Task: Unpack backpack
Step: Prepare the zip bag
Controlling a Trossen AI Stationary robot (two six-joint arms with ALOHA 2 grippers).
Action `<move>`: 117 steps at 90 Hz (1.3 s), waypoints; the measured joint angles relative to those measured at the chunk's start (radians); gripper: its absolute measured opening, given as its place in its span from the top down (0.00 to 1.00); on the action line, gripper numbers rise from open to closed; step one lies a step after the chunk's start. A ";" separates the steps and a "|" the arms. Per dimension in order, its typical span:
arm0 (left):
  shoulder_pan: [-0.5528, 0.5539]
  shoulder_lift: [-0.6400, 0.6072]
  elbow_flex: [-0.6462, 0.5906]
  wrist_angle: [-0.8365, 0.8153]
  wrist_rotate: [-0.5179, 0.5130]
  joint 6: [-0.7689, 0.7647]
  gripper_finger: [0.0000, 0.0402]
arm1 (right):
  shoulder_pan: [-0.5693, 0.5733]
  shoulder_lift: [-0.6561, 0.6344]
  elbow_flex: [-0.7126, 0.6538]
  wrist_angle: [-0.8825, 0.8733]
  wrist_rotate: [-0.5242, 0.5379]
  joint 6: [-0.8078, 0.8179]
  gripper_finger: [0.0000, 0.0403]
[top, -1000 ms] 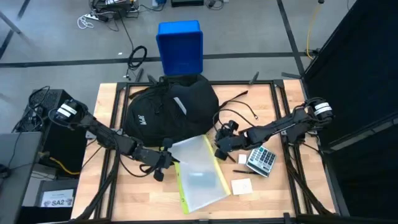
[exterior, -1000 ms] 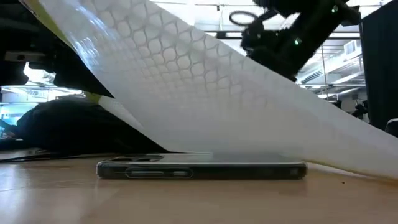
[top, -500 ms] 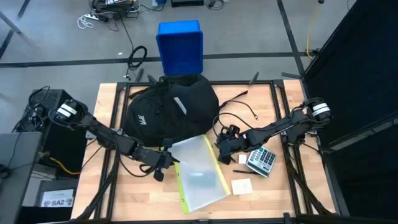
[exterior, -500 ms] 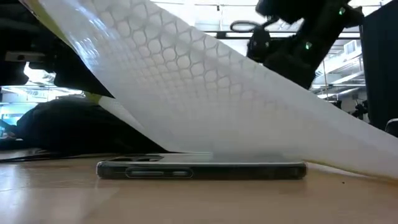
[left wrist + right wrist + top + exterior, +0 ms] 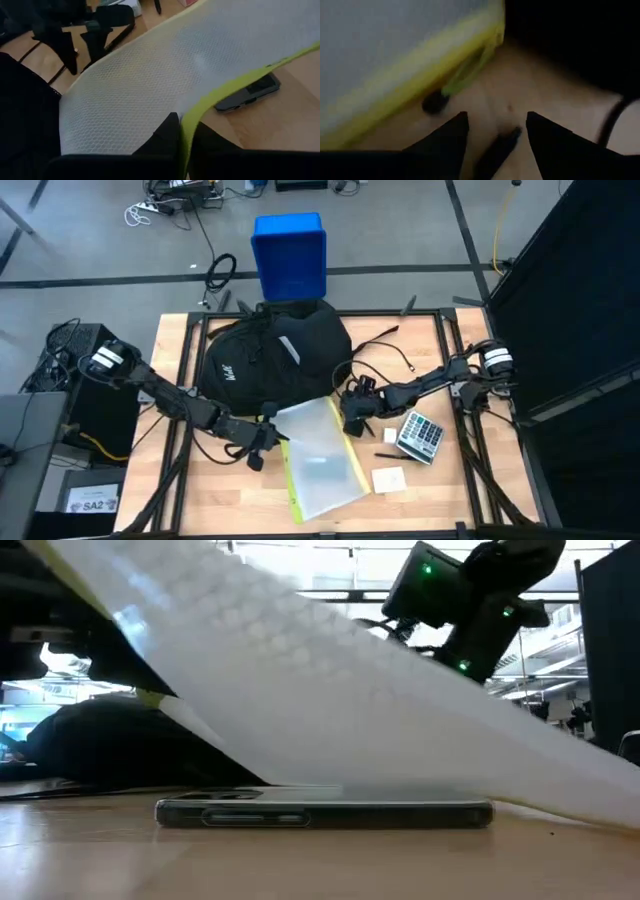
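We see the backpack lying at the table's far side, just in front of a blue plastic box that stands on the floor beyond the table. Several things already lie out on the wood near the backpack: a translucent mesh pouch with a yellow-green edge, propped against the backpack's near side; a calculator to the pouch's right; a small white card in front of the calculator; and a phone lying flat under the raised pouch.

The left gripper sits at the backpack's near edge, clenched on the pouch's yellow-green border, which runs between its dark fingers in the wrist view. The right gripper hangs just beside the backpack's right flank, at the pouch's far corner, its fingers spread and holding nothing.

We judge the unpacking well under way, with the pouch not yet set fully down. Whether anything remains inside the backpack we cannot tell.
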 joint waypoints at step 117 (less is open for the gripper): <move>0.109 0.135 -0.129 0.341 0.014 -0.015 0.86 | 0.099 -0.012 0.000 0.502 -0.206 -0.309 0.53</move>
